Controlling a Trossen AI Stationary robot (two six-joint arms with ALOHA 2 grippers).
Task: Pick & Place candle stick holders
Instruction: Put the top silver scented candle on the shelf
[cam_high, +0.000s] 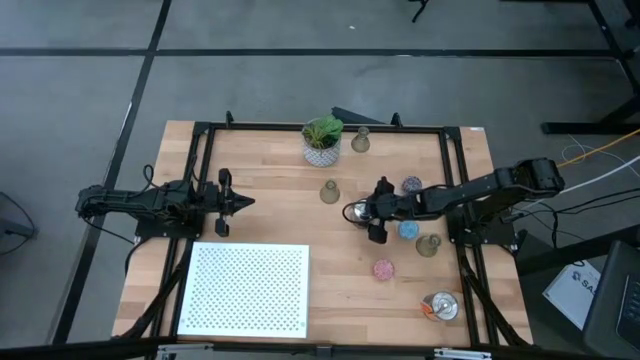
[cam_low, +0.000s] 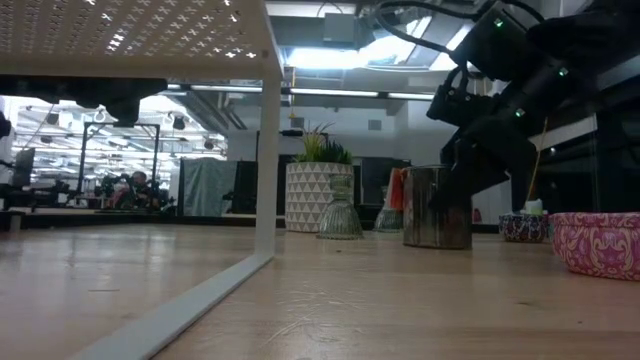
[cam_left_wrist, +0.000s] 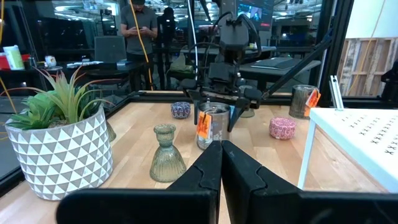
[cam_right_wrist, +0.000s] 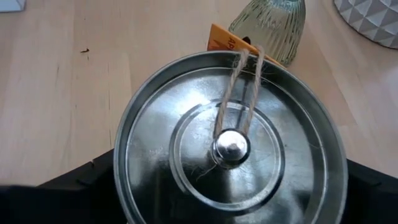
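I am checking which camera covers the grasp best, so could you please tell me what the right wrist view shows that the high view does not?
Only the right wrist view shows the detail on top of the shiny silver round holder: its central stud with a twine loop. Only the high view shows the whole white perforated board, the pink round holder and the waiting left tool, shut, at the table's left. Both show the silver holder between the right tool's fingers and the olive-grey ribbed glass holder nearby.

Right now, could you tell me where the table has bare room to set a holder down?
Bare wood lies between the left gripper and the olive-grey holder, and between the white perforated board and the pink holder. Around the right gripper it is crowded.
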